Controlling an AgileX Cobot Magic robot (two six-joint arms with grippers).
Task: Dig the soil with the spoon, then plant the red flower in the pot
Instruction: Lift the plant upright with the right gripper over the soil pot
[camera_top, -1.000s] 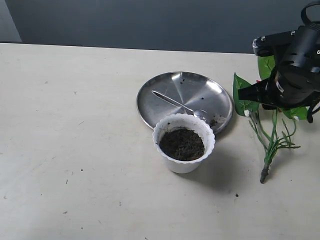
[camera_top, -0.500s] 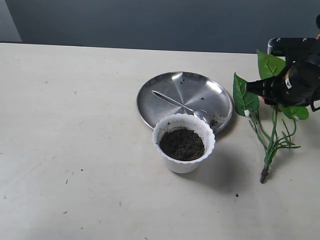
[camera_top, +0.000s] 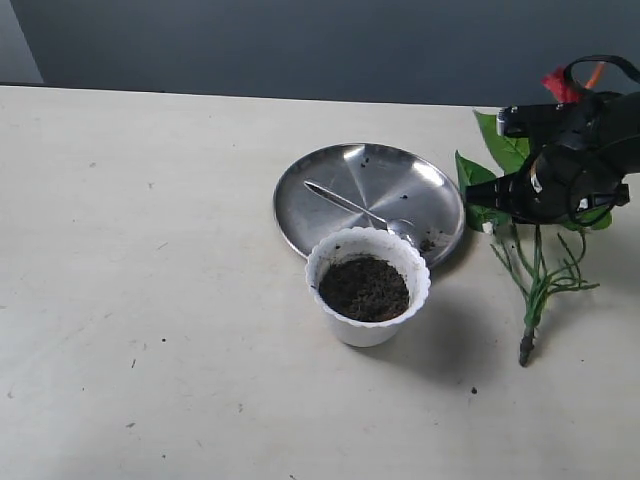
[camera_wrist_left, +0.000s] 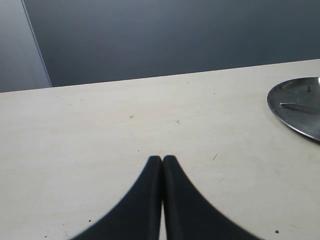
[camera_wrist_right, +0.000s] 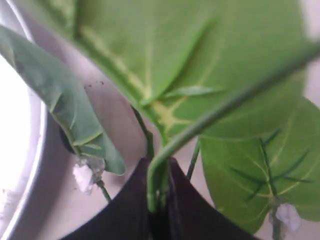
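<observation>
The white scalloped pot (camera_top: 368, 285) stands near the table's middle, filled with dark soil (camera_top: 364, 288). Behind it the silver spoon (camera_top: 358, 210) lies in the round steel plate (camera_top: 330, 195). At the right, my right gripper (camera_top: 540, 195) is shut on the stems of the red flower (camera_top: 538, 275), whose stem end still touches the table. A red bloom (camera_top: 557, 85) pokes up behind the arm. In the right wrist view the green stems (camera_wrist_right: 156, 185) sit pinched between the dark fingers, with broad leaves (camera_wrist_right: 200, 65) above. My left gripper (camera_wrist_left: 162, 159) is shut and empty over bare table.
The steel plate's edge (camera_wrist_left: 295, 107) shows at the side of the left wrist view. A few dirt crumbs (camera_top: 473, 389) lie scattered on the pale table (camera_top: 150, 300). A dark wall runs behind the far table edge.
My right gripper has lowered and closed on the flower's stems. The leaves have shifted left and up, and a red bloom now shows behind the arm.
</observation>
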